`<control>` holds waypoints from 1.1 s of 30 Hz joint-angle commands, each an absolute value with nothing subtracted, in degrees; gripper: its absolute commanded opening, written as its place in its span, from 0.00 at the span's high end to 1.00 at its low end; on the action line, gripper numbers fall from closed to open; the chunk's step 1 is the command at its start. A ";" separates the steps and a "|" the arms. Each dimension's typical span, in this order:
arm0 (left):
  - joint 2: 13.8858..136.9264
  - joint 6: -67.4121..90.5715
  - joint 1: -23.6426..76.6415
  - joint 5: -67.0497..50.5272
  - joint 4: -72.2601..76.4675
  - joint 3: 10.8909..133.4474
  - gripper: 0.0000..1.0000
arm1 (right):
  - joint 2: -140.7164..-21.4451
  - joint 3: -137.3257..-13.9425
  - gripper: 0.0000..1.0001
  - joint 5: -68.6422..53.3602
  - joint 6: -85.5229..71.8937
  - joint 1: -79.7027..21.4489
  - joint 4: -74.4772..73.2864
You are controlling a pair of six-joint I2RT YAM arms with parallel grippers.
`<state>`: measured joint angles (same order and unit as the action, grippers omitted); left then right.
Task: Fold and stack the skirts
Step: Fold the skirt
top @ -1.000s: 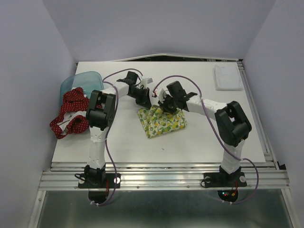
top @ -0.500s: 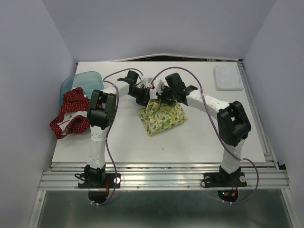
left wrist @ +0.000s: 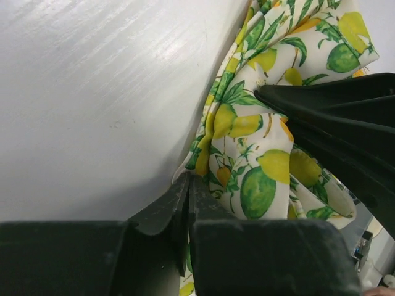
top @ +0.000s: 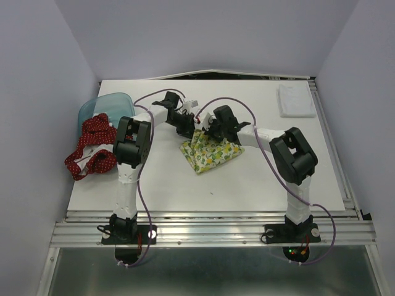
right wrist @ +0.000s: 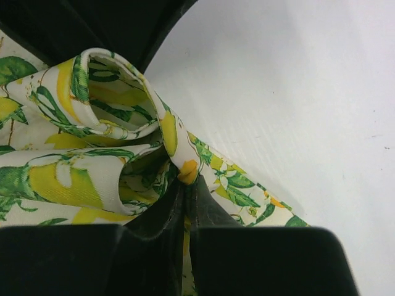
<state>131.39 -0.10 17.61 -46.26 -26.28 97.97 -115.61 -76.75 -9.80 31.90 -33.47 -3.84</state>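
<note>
The cream lemon-print skirt (top: 210, 152) lies bunched in the middle of the table. My left gripper (top: 192, 131) is shut on its far left edge; the left wrist view shows the cloth (left wrist: 259, 148) pinched at the fingertips (left wrist: 185, 185). My right gripper (top: 205, 131) is shut on the same far edge, close beside the left one, with a fold of the cloth (right wrist: 92, 148) clamped between its fingers (right wrist: 188, 188). The red skirt with white dots (top: 92, 148) lies crumpled at the table's left edge, partly over the edge.
A translucent blue plastic bin (top: 105, 105) stands at the back left behind the red skirt. A folded white cloth (top: 296, 100) lies at the back right. The table's right edge has a metal rail (top: 333, 148).
My right gripper has moved slightly toward the back, staying beside the left gripper. The lemon skirt has kept about the same width. The left gripper has barely moved.
</note>
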 commanded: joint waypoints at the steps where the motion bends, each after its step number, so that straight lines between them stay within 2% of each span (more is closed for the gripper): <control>1: 127.64 -0.35 15.82 -40.70 -23.48 96.07 0.78 | -116.02 -74.89 0.99 -8.70 32.96 -34.01 2.99; 4: 122.63 3.06 13.72 -40.43 -19.36 94.49 0.72 | -115.84 -73.66 0.99 -9.40 32.87 -34.01 2.81; 12: 115.76 7.91 9.67 -41.39 -14.52 90.02 0.69 | -115.84 -75.05 0.98 -9.76 30.94 -34.01 2.29; 14: 113.56 9.04 8.79 -40.96 -12.58 87.99 0.68 | -116.10 -77.95 0.88 -9.67 29.02 -34.01 0.71; 17: 110.41 10.28 7.82 -41.66 -8.62 83.51 0.68 | -115.75 -82.69 0.63 -8.62 26.21 -34.01 -1.65; 18: 109.61 10.98 7.56 -41.92 -7.57 82.37 0.68 | -115.58 -83.84 0.48 -7.83 25.50 -34.54 -2.02; 20: 106.80 11.77 7.21 -42.19 -3.97 78.76 0.67 | -115.14 -86.99 0.40 -6.95 24.09 -34.54 -3.16; 21: 105.83 11.95 7.21 -42.19 -2.82 77.53 0.66 | -115.05 -87.79 0.31 -6.16 23.73 -34.54 -3.25; 23: 103.11 12.04 7.12 -41.93 -0.44 74.89 0.65 | -114.79 -89.20 0.29 -4.92 22.86 -35.07 -3.69; 26: 100.12 11.43 7.21 -40.17 2.11 72.69 0.64 | -114.17 -91.31 0.16 -3.96 21.28 -35.07 -4.04; 27: 99.41 11.25 7.21 -39.73 2.46 71.90 0.64 | -113.47 -92.28 0.15 -3.78 21.01 -35.07 -3.96; 31: 94.94 7.40 9.39 -40.16 2.64 70.23 0.64 | -111.54 -95.09 0.15 -2.38 20.31 -34.02 -5.18; 33: 93.70 5.55 11.68 -39.47 1.50 69.70 0.64 | -110.66 -95.88 0.18 -3.59 18.73 -32.10 -6.93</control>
